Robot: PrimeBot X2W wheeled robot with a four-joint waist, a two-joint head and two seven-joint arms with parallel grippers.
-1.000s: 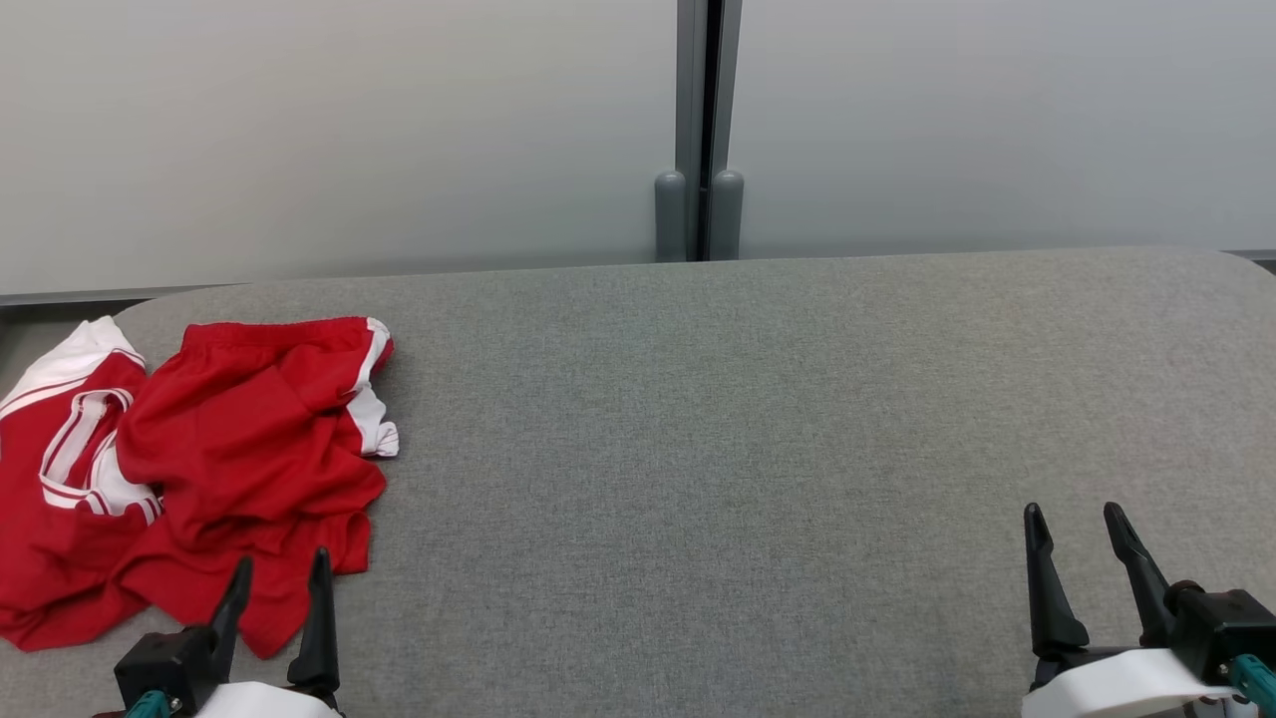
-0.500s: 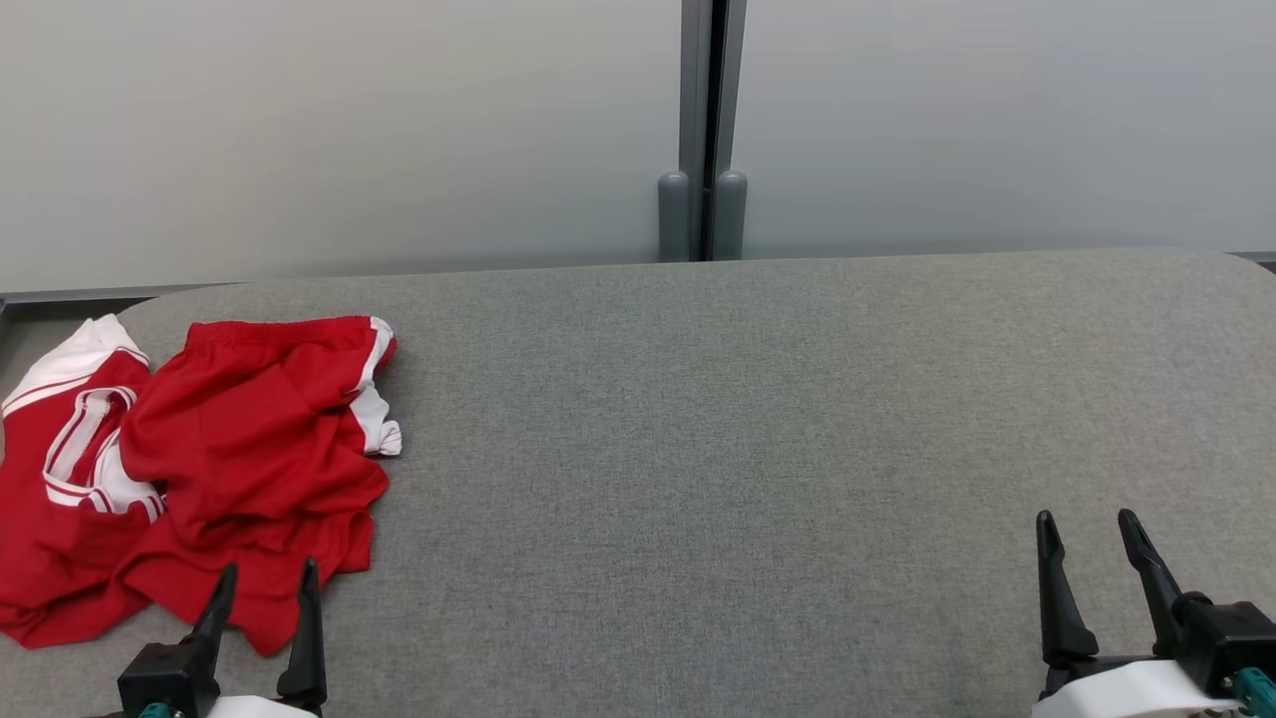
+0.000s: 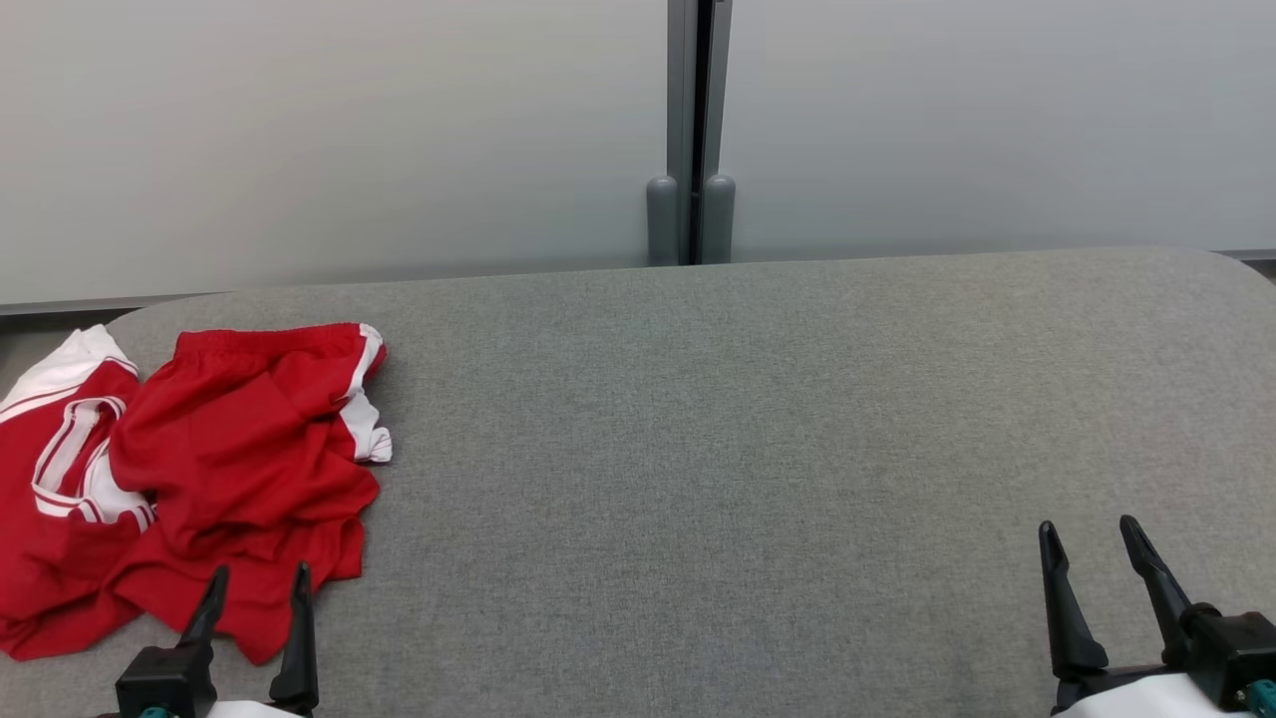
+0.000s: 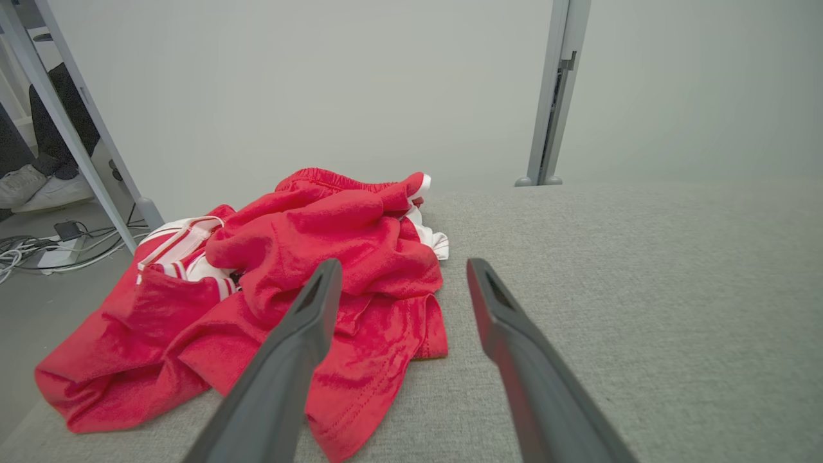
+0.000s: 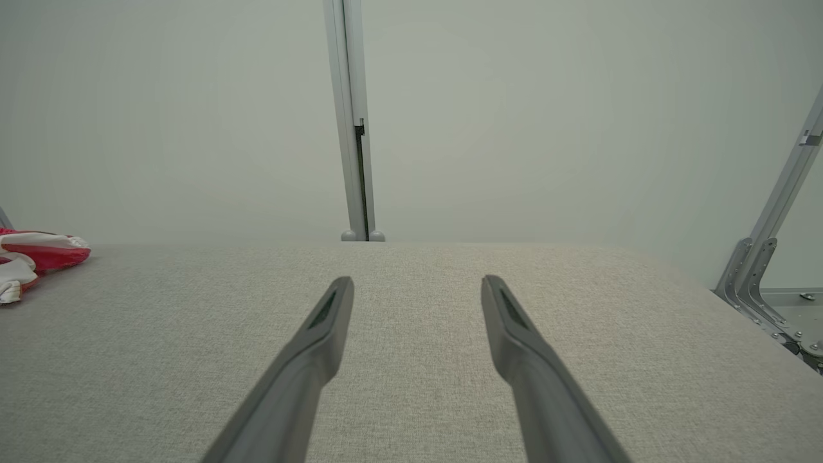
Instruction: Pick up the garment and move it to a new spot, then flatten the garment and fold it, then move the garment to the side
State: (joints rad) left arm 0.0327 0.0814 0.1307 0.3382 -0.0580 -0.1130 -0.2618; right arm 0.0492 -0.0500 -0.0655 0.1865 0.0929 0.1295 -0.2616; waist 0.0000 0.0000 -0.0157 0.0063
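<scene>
Grey fabric-covered table (image 3: 758, 419) runs wide, a grey metal post (image 3: 681, 100) at its far edge between pale frosted panels (image 3: 299, 130). Off the left edge, white cables (image 4: 19, 252) on the floor (image 4: 64, 286).

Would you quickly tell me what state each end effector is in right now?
Left end effector: open, holding nothing, by the crumpled red and white fabric garment.
Right end effector: open, holding nothing, over the grey fabric-covered table.

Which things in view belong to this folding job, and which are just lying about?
For the job: red clothes heap, grey table, left pincer, right pincer, both open.
Just lying about: floor cables, a person's shoes, wall post.
</scene>
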